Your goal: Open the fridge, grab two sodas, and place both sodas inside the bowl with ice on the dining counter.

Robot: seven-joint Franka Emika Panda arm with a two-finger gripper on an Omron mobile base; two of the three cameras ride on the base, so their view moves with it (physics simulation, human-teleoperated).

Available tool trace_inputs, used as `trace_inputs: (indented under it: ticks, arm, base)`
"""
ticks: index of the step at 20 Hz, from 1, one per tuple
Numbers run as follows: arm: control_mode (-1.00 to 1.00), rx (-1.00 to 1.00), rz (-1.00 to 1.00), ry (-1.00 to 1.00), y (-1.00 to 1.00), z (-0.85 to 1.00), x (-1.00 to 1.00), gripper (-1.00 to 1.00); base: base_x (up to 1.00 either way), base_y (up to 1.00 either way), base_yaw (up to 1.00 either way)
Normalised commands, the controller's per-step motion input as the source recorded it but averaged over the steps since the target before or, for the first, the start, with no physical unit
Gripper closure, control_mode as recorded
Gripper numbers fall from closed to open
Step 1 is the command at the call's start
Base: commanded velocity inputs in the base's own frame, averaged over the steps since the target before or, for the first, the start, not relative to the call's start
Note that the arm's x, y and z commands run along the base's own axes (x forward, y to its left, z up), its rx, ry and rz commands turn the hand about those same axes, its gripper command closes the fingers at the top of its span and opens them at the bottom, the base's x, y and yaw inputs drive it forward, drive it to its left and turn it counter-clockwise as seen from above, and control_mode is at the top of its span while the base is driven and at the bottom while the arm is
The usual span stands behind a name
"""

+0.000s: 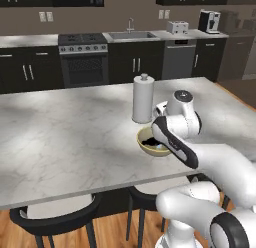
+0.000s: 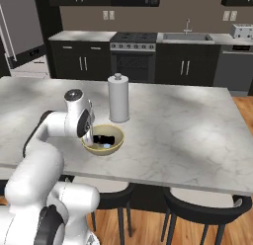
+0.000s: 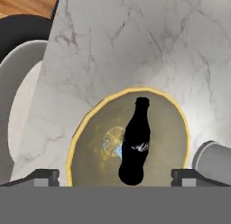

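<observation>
The dark soda bottle (image 3: 135, 144) lies on its side inside the bowl (image 3: 85, 128), its cap toward the far rim and its base toward the near rim, beside a pale blue ice cube (image 3: 116, 148) on the bowl's floor; in the right base view the same bottle (image 2: 104, 139) appears as a black shape across the bowl's (image 2: 116, 146) hollow. The bowl (image 1: 144, 148) is tan-yellow with a darker inside and rests on the dining counter (image 1: 60, 137), a white-grey veined marble slab, near the counter's front edge. Just behind the bowl stands an upright white paper towel roll (image 2: 118, 98), apart from the rim. The gripper (image 3: 115, 175) hangs directly over the bowl, its two dark fingertips (image 3: 43, 177) spread wide to either side of the bottle and touching nothing; the bottle is free of them. In the right base view the hand (image 2: 88, 135) points down at the bowl's near-left rim. Black stools (image 2: 202, 209) stand under the counter's front edge. Beyond the counter run black cabinets (image 1: 30, 67), a stove (image 1: 84, 54), a sink (image 1: 131, 35) and a toaster (image 1: 177, 27).
</observation>
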Motion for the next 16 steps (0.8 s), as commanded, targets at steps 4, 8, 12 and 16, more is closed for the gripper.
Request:
trace_inputs:
  ticks: [4, 8, 12, 16]
  arm:
    - [-1.0, 0.03, -0.1, -0.09, 0.19, 0.7, -0.82, -1.0]
    - [-1.0, 0.2, -0.23, 0.0, 0.35, 0.45, -0.82, -1.0]
    - [-1.0, 0.24, -0.34, 0.0, 0.29, 0.43, -0.99, -1.0]
    - [-1.0, 0.25, -0.43, 0.0, 0.13, 0.53, -1.0, -1.0]
  base:
    - [0.0, 0.0, 0.0]
    - [0.0, 0.0, 0.0]
    - [0.0, 0.0, 0.0]
    - [0.0, 0.0, 0.0]
